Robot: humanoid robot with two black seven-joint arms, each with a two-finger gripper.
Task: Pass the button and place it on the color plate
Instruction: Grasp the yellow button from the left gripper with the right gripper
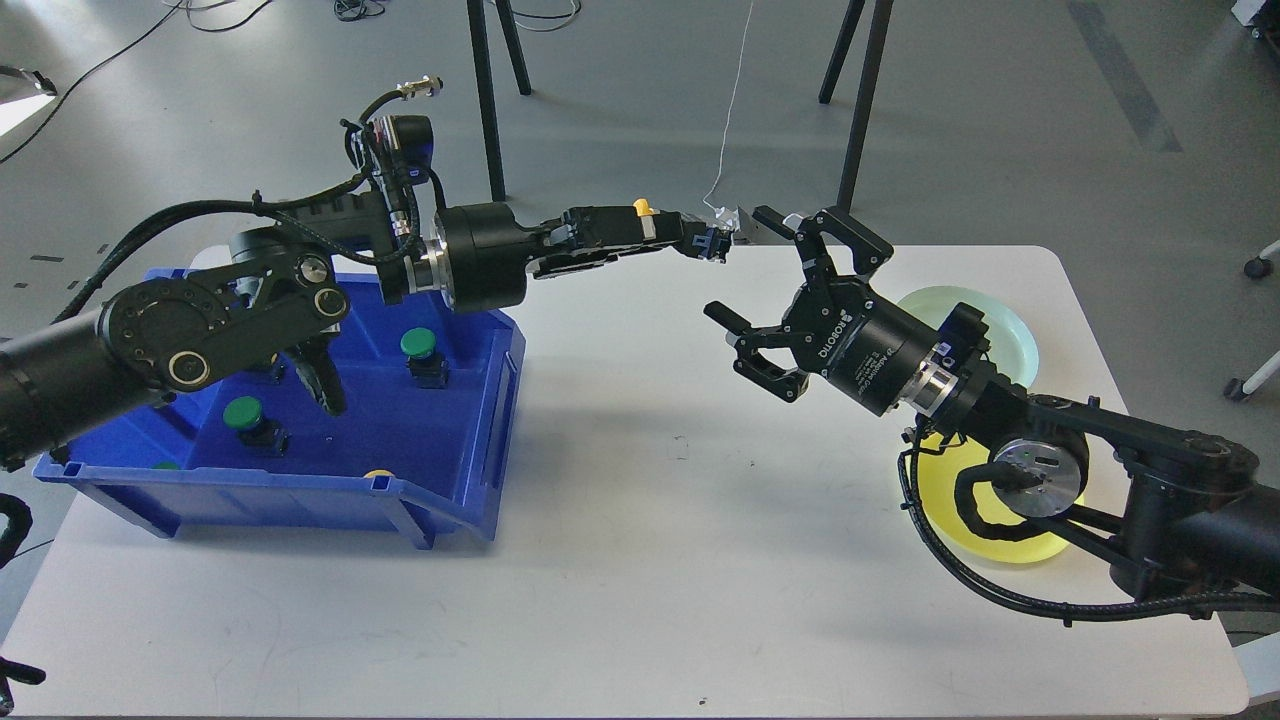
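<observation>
Handover pose above the white table (640, 560). The left gripper (712, 243), jaws closed on a small yellow-capped push button (644, 209), extends it toward the right gripper (775, 285), whose jaws gape wide and empty to receive it; the yellow round plate (985, 540) waits under the right arm.

Bright, even daylight, sharp focus throughout. Soft diffuse shadows under both arms on the white table (640, 560). Mild glare on the grey floor (1000, 100) top left. Slight wide-angle bend at the edges. Black arm parts lose detail in the dark areas.
</observation>
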